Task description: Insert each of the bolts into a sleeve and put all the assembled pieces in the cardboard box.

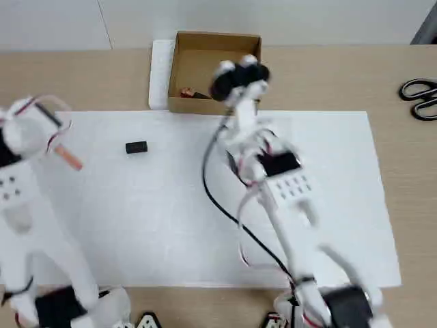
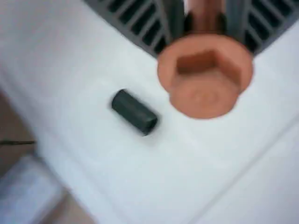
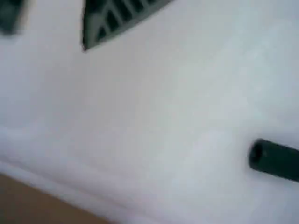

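Note:
My left gripper (image 2: 205, 18) is shut on an orange bolt (image 2: 205, 77), whose hex head faces the camera. In the high view that bolt (image 1: 69, 157) hangs over the left edge of the white mat (image 1: 136, 219). A black sleeve (image 1: 136, 147) (image 2: 134, 112) lies on the mat just to the right of it. My right gripper (image 1: 239, 74) is at the near wall of the cardboard box (image 1: 215, 41). Its ribbed finger (image 3: 112, 18) stands apart from the other, with nothing between them. A black sleeve (image 3: 273, 160) lies on the mat in the right wrist view. One orange and black piece (image 1: 191, 93) lies in the box.
Black scissors (image 1: 420, 96) lie on the wooden table at the far right. A white block (image 1: 161, 72) sits against the box's left side. The right arm's black cable (image 1: 212, 191) trails over the middle of the mat.

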Tool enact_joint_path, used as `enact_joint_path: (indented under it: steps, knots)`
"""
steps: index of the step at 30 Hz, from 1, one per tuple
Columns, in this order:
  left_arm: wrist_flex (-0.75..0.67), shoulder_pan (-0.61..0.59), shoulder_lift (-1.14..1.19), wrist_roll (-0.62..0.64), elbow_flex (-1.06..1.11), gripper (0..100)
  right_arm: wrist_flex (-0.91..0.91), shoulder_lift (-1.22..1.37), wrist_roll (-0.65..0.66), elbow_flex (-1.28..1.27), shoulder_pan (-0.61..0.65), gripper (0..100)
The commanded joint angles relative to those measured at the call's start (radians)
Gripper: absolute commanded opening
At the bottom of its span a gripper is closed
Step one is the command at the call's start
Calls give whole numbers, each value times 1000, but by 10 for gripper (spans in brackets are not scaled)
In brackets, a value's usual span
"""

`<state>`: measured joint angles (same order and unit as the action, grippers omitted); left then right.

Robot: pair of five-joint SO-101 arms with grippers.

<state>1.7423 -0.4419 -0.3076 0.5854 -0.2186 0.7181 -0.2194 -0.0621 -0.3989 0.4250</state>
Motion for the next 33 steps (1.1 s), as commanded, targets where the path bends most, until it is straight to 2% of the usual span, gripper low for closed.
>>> enact_joint_path:
  steps: [1, 6, 11, 18, 25, 33]
  knots:
    - [9, -49, -155, -71, 127, 6, 116, 232, 2, 333, 61, 290]
    - [9, -66, -278, -140, 302, 6, 305, 602, 97, 787, 137, 285]
    - [-8, -66, -381, -146, 415, 6, 432, 924, 187, 1218, 202, 285]
    - [-107, -66, -482, -146, 550, 6, 578, 1260, 206, 1657, 243, 287]
    - [-173, -64, -586, -146, 631, 6, 628, 1434, 206, 1861, 311, 288]
    - [-242, -63, -690, -147, 739, 6, 624, 1458, 206, 1875, 351, 288]
